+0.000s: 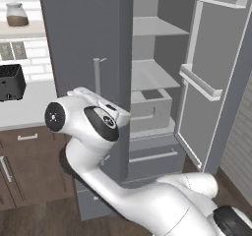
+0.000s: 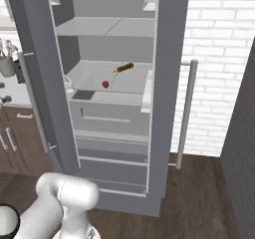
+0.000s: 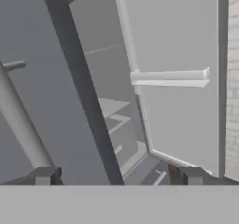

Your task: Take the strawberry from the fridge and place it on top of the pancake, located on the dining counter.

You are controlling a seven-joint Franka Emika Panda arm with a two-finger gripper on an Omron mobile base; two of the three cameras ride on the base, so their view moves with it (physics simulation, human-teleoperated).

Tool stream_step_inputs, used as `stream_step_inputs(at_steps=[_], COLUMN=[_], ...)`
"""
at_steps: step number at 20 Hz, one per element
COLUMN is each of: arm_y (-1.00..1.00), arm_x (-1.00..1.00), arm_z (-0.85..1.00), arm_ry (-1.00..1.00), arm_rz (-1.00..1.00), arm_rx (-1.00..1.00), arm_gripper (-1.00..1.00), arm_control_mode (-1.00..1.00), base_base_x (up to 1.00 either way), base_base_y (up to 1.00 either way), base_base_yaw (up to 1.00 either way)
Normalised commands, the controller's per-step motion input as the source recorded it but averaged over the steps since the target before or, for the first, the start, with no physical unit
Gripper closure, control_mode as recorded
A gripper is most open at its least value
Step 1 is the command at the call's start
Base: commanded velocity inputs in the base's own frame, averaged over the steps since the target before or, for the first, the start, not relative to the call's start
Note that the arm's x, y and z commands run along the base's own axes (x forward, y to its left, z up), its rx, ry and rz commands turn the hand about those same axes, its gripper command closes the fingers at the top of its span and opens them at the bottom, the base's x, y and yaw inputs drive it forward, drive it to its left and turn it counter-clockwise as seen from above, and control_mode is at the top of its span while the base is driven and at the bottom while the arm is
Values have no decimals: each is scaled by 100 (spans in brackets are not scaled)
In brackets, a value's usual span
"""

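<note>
The fridge (image 2: 114, 108) is seen with its right door swung open. The strawberry (image 2: 105, 84) lies on a middle shelf, near a brownish elongated food item (image 2: 124, 67). The gripper (image 3: 119, 175) is spread wide before the fridge, and nothing is held.

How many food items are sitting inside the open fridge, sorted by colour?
Red: 1, the strawberry
Brownish-orange: 1, the long thin food item
Total: 2, both on the middle shelf of the fridge, apart from each other.
</note>
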Motion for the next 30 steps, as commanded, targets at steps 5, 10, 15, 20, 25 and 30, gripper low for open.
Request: stream_step_inputs(at_steps=[5, 10, 15, 20, 25, 30], arm_y=[-93, -83, -66, -37, 14, 3], arm_x=[-25, 24, 79, 100, 100, 95], arm_z=[4, 21, 27, 37, -3, -22], arm_ry=[13, 39, 44, 38, 17, 4], arm_rz=[32, 11, 6, 12, 34, 25], arm_rx=[56, 93, 94, 82, 26, 0], arm_gripper=[-100, -100, -100, -100, -100, -100], arm_control_mode=[-100, -100, -100, -100, -100, -100], base_base_x=[0, 0, 0, 0, 0, 0], base_base_y=[0, 0, 0, 0, 0, 0], base_base_yaw=[0, 0, 0, 0, 0, 0])
